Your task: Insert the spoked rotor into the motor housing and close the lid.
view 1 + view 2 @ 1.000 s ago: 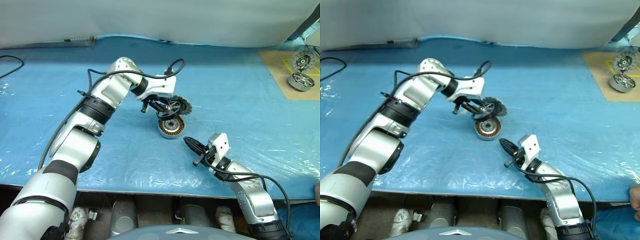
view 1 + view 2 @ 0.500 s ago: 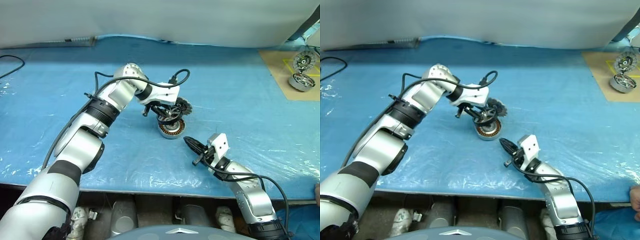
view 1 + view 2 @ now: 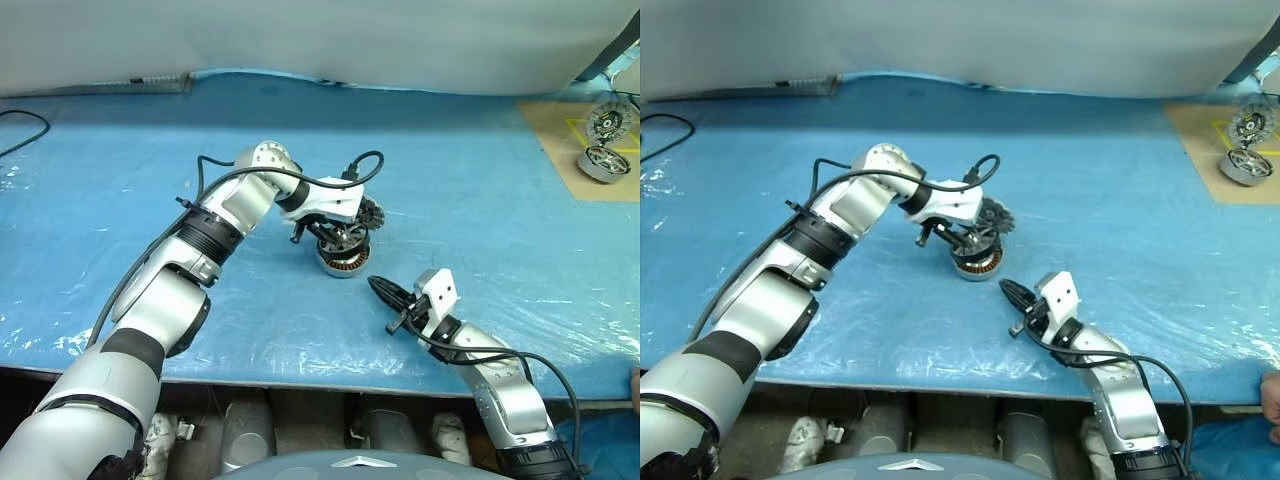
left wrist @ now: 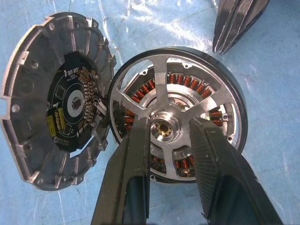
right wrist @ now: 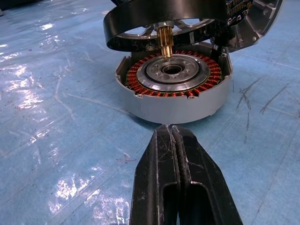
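Left gripper (image 4: 166,129) pinches the spoked rotor (image 4: 176,117) at its hub, jaws part-open around it, shaft apparently just above the motor housing (image 5: 176,89). Lid (image 4: 56,98) stands open beside it. Right gripper (image 5: 173,140) near, jaws closed, empty, over the counter (image 3: 480,200).

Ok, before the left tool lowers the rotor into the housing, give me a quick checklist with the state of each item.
1. Rotor held: ok. The left tool grips the spoked rotor at its hub.
2. Rotor over the motor housing: ok. It hangs just above, not yet seated.
3. Shaft aimed at the centre bore: cannot tell. The brass shaft points down near the bore, slightly off to one side in the right wrist view.
4. Rotor level: not ok. It looks tilted.
5. Lid out of the way: ok. It stands open beside the rim.
6. Right tool clear: ok. It is shut, short of the housing.
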Robot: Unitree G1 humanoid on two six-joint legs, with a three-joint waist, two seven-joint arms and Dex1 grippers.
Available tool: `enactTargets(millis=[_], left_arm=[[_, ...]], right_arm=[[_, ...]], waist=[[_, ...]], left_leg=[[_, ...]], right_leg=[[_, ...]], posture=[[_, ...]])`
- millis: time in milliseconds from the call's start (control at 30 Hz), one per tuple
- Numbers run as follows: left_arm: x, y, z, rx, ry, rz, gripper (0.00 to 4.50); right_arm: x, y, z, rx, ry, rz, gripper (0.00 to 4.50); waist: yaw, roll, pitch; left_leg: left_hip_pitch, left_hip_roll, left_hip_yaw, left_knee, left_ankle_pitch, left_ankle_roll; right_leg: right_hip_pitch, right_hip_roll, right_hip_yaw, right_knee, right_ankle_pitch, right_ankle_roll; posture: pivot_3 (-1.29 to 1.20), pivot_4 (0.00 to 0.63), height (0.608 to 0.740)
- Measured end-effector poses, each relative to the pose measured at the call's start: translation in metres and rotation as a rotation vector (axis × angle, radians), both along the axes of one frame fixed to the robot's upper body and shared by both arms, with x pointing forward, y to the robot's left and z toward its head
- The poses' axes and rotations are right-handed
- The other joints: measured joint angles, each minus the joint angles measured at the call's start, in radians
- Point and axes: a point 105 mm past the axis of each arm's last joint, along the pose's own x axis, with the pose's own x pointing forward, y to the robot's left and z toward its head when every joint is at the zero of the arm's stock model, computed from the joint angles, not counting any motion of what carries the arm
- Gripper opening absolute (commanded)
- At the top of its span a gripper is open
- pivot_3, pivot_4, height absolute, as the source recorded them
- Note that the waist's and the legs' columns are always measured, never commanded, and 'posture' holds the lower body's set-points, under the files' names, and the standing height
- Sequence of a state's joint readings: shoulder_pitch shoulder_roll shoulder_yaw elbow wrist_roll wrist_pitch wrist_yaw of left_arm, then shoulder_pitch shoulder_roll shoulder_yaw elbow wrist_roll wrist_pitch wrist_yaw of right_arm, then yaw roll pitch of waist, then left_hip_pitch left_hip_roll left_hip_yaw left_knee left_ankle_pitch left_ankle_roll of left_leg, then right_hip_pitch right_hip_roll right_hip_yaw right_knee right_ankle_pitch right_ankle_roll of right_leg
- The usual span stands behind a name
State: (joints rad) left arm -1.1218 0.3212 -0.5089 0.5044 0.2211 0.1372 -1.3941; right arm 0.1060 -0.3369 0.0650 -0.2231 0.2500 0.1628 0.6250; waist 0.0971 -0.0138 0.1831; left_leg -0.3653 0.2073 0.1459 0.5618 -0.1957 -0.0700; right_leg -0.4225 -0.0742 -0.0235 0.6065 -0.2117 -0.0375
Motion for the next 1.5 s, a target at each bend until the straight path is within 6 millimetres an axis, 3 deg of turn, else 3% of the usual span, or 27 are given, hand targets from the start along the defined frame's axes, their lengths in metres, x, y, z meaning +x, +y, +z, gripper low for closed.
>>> enactTargets(millis=[567, 1167, 1200, 1400, 1500], left_arm=[[0.007, 0.008, -0.009, 0.038, -0.036, 0.017, 0.90], [0.011, 0.002, -0.018, 0.054, -0.047, 0.019, 0.90], [0.010, 0.002, -0.018, 0.054, -0.045, 0.018, 1.62], [-0.003, -0.011, -0.010, 0.011, 0.012, -0.032, 3.60], [-0.010, -0.014, 0.000, -0.015, 0.023, -0.055, 3.60]], right_arm=[[-0.001, 0.001, -0.002, -0.017, 0.006, 0.008, 0.00], [-0.002, -0.001, -0.006, -0.022, 0.024, -0.007, 0.00], [-0.002, -0.001, -0.006, -0.022, 0.024, -0.008, 0.00], [-0.002, -0.001, -0.006, -0.025, 0.025, -0.009, 0.00], [-0.002, -0.002, -0.006, -0.029, 0.026, -0.009, 0.00]], waist=[[-0.001, 0.000, 0.000], [0.000, 0.000, 0.000], [0.000, 0.000, 0.000], [0.000, 0.000, 0.000], [-0.001, 0.000, 0.000]], left_leg=[[0.000, 0.000, 0.000, 0.000, 0.000, 0.000], [0.000, 0.000, 0.000, 0.000, 0.000, 0.000], [0.000, 0.000, 0.000, 0.000, 0.000, 0.000], [0.000, 0.000, 0.000, 0.000, 0.000, 0.000], [0.000, 0.000, 0.000, 0.000, 0.000, 0.000]], right_leg=[[0.000, 0.000, 0.000, 0.000, 0.000, 0.000], [0.000, 0.000, 0.000, 0.000, 0.000, 0.000], [0.000, 0.000, 0.000, 0.000, 0.000, 0.000], [0.000, 0.000, 0.000, 0.000, 0.000, 0.000], [0.000, 0.000, 0.000, 0.000, 0.000, 0.000]], posture=[[0.00, 0.150, 0.740], [0.00, 0.150, 0.740], [0.00, 0.150, 0.740], [0.00, 0.150, 0.740], [0.00, 0.150, 0.740]])
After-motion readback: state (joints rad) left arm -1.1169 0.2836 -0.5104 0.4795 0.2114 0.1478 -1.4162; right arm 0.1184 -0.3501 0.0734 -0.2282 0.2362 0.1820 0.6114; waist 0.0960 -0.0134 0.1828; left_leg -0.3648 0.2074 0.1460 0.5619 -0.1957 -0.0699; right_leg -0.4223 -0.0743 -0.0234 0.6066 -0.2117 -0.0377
